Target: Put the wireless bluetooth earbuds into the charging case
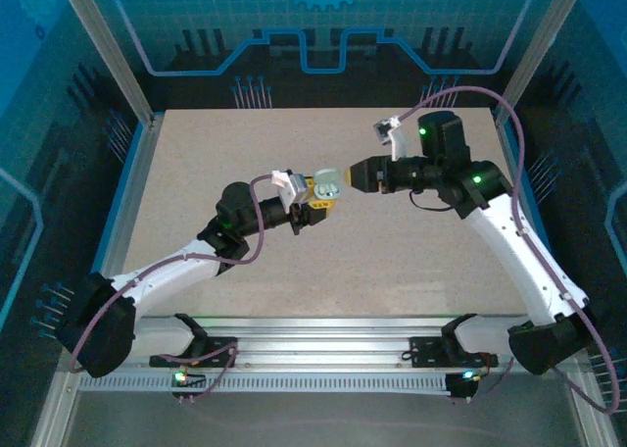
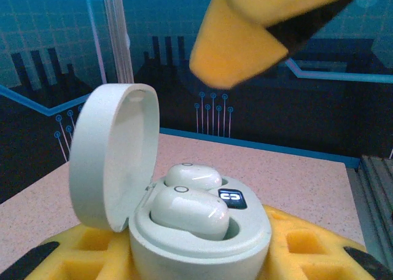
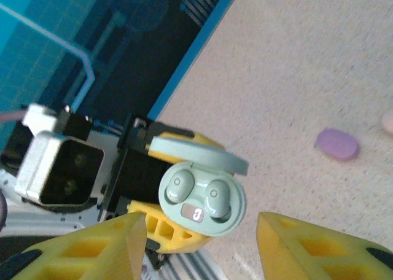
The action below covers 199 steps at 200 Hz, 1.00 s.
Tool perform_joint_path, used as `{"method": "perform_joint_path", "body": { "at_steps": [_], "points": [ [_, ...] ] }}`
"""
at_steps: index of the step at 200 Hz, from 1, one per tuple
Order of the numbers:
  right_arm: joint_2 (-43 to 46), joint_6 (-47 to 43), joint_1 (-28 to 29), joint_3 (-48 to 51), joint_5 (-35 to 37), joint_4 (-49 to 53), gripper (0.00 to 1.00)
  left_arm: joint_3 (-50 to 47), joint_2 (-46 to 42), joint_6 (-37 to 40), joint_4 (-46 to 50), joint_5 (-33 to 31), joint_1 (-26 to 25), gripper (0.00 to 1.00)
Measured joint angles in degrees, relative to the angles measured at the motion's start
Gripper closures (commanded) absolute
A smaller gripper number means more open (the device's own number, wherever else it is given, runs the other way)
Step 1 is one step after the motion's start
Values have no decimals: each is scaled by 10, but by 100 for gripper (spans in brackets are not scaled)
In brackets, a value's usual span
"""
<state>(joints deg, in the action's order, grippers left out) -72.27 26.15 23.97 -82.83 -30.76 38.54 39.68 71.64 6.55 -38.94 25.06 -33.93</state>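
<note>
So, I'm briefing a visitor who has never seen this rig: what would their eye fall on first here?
The open mint-white charging case, lid up with two earbuds seated side by side, held off the table by the left gripper. Next, the right gripper facing it, jaws apart. The table beyond is bare.

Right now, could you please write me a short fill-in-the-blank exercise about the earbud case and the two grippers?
The pale mint oval plastic charging case has its lid ____.
Inside it sit ____ glossy mint-white earbuds.
The left gripper is clamped on the charging ____.
The right gripper, its yellow foam-padded jaws apart, holds ____.
Missing words: open; two; case; nothing.
</note>
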Motion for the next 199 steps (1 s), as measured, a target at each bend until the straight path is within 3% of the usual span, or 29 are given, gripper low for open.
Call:
{"method": "perform_joint_path", "body": {
  "at_steps": [66,199],
  "points": [
    [-33,16,-17,-40,25,-34,44,-3,0,10,-5,-12,0,64],
    [-166,37,-19,-176,-32,23,41,-21,-9,9,-16,-18,0,65]
  ]
}}
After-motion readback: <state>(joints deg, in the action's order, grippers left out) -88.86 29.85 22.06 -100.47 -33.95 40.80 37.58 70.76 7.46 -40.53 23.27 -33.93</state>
